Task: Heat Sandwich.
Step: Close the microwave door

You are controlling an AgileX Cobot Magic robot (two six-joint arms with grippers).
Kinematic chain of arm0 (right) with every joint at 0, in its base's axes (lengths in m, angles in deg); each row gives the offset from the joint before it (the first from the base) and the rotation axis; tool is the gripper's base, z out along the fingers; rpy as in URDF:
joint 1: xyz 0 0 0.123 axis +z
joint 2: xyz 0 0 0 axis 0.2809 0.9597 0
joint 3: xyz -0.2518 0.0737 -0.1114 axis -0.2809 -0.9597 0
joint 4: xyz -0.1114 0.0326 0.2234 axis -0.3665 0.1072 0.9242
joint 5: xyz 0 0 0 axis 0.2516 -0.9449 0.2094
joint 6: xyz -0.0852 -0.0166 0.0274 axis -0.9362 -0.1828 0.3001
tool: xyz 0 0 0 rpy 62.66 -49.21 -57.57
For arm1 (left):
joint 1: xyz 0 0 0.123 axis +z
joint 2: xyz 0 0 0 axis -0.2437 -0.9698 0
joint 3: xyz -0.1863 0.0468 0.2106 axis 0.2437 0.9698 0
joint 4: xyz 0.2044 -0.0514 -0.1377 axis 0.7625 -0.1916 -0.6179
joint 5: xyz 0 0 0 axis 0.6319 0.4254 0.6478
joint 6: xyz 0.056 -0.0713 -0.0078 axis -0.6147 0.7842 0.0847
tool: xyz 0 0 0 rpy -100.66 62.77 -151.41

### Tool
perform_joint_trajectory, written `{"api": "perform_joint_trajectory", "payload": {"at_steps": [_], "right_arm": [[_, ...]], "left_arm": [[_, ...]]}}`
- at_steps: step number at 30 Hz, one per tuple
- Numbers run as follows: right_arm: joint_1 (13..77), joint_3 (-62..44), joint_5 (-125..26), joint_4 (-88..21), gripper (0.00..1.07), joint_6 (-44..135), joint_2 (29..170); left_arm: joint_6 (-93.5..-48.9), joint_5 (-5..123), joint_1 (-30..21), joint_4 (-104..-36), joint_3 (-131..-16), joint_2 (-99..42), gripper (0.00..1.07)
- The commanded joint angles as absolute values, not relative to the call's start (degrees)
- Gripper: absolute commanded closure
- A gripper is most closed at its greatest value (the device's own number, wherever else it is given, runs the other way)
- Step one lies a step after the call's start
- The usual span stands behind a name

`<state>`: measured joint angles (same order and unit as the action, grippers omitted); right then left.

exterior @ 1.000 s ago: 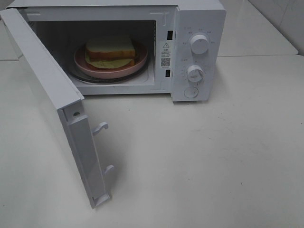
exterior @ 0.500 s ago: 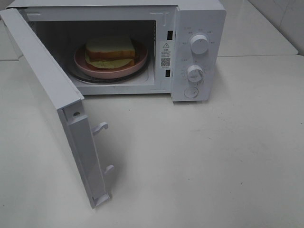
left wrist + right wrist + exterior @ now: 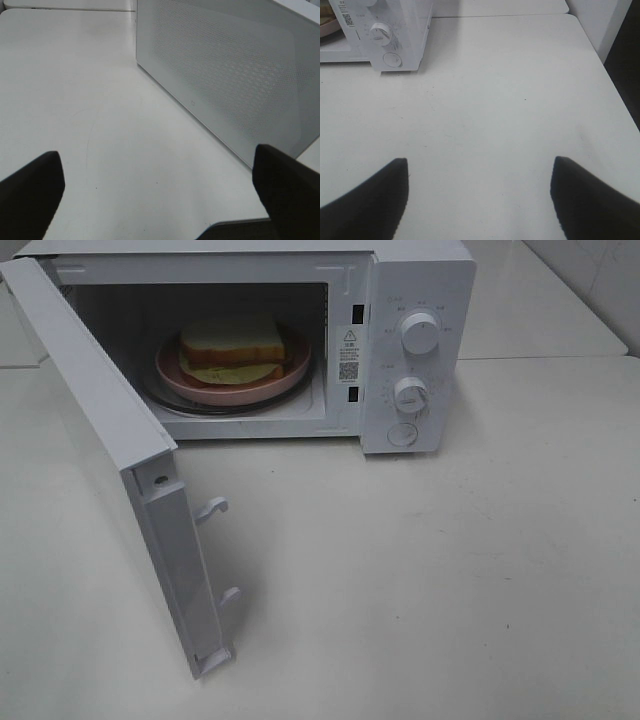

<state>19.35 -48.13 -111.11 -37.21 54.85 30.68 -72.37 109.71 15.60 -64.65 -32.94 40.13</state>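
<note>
— Left gripper (image 3: 157, 167) first: what state is it in?
— Fingers spread wide with nothing between them, hovering over bare table (image 3: 450, 570) on the left, just outside the swung-out door (image 3: 100, 400). Right gripper (image 3: 480, 167) is likewise spread and empty, over the table to the near right of the microwave (image 3: 420, 290). Neither arm shows in the high view.
— And the sandwich (image 3: 232, 340)?
— Inside the cavity, lying on the pink plate (image 3: 235, 395), which sits on the glass turntable (image 3: 190, 406).
— So loading looks done?
— I'd say so. What's left, as I judge it, is to swing the door shut, which the left arm seems best placed for. Then turn the lower dial (image 3: 411, 394), probably the timer, to start heating. The upper dial (image 3: 420, 332) may set power, but I can't read its marks.
— How far along, then?
— Roughly midway. No heating can begin with the door standing wide.
</note>
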Motion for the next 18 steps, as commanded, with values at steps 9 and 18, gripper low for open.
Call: {"api": "perform_joint_trajectory", "payload": {"at_steps": [9, 18], "right_arm": [[19.00, -48.18, -110.25, -37.10, 0.31, 55.08, 28.96], [19.00, -48.18, -110.25, -37.10, 0.31, 54.97, 28.96]], "left_arm": [[-72.26, 109.08, 15.37, -65.51, -32.77, 40.47, 0.10], [-72.20, 109.08, 15.37, -65.57, -32.77, 40.47, 0.10]]}}
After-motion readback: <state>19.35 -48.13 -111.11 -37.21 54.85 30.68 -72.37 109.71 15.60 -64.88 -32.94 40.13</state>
